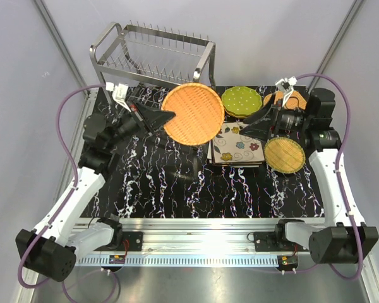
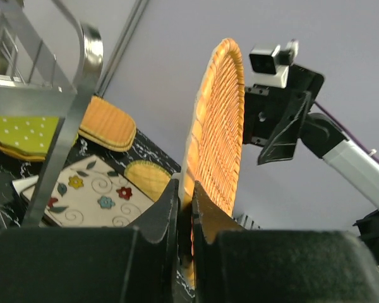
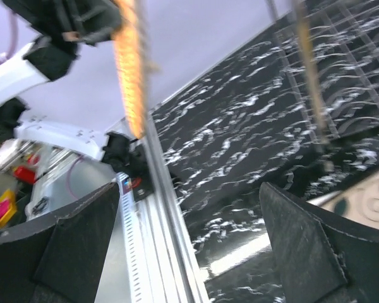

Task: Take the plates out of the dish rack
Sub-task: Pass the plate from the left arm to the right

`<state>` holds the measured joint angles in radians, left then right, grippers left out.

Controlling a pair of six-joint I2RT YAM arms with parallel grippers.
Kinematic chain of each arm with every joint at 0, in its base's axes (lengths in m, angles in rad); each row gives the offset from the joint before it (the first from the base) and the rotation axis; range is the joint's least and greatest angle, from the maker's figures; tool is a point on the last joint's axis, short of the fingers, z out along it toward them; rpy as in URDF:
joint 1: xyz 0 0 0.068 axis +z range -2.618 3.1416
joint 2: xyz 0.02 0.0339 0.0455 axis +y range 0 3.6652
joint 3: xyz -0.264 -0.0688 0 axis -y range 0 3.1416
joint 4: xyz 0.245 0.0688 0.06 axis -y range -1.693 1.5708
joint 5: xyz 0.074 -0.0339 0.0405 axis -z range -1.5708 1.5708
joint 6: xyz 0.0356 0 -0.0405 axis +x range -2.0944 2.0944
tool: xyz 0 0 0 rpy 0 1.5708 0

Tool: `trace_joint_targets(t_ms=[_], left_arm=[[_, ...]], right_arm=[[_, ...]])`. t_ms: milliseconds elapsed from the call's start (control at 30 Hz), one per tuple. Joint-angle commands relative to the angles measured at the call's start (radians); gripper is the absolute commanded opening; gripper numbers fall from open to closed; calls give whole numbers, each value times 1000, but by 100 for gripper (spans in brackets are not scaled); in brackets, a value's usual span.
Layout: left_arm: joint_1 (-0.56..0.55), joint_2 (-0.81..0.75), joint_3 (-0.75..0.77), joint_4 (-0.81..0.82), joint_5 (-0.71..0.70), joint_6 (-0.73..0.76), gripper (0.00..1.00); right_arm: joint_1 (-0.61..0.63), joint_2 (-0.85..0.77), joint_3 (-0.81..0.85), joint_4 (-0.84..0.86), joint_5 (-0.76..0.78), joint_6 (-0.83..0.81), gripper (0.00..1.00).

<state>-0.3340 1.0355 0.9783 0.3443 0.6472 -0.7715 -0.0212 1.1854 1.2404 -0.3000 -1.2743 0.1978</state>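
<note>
Black white-veined table [image 1: 177,189] between pale walls, with a steel dish rack [image 1: 153,55] standing at its far left edge. The left gripper [image 2: 184,201] is clenched on the rim of one wicker plate [image 1: 192,113], held on edge in the air just in front of the rack. The right gripper [image 3: 189,189] is spread wide and holds nothing. Lying on the table to the right: green dotted plate [image 1: 242,101], square flowered plate [image 1: 237,150], second wicker plate [image 1: 284,154].

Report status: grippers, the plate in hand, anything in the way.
Left gripper shut on large wicker plate at its rim, plate out of dish rack. Right gripper open, empty, by flowered plates. Right gripper close beside held plate; watch it.
</note>
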Motion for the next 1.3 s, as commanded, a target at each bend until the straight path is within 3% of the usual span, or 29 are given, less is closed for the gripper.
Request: trace_joint_targets(t_ms=[0, 300, 633, 767, 800, 1000, 1067, 1267], left_arm=[[-49, -38, -33, 61, -43, 40, 0], [-135, -8, -90, 88, -81, 54, 0], [-215, 73, -109, 151, -135, 51, 0], [-221, 104, -119, 173, -150, 41, 0], [-221, 109, -121, 182, -152, 38, 0], [-226, 143, -125, 211, -162, 17, 1], [-226, 140, -138, 216, -178, 12, 9], [-224, 42, -200, 214, -291, 82, 61]], right_arm=[[85, -41, -44, 137, 21, 141, 100], [181, -60, -114, 139, 223, 164, 98], [196, -41, -114, 125, 309, 192, 80], [196, -41, -133, 124, 317, 195, 58], [196, -40, -136, 125, 319, 195, 46], [196, -35, -145, 76, 325, 147, 0], [191, -38, -142, 62, 323, 126, 0], [81, -52, -153, -17, 319, 114, 0]])
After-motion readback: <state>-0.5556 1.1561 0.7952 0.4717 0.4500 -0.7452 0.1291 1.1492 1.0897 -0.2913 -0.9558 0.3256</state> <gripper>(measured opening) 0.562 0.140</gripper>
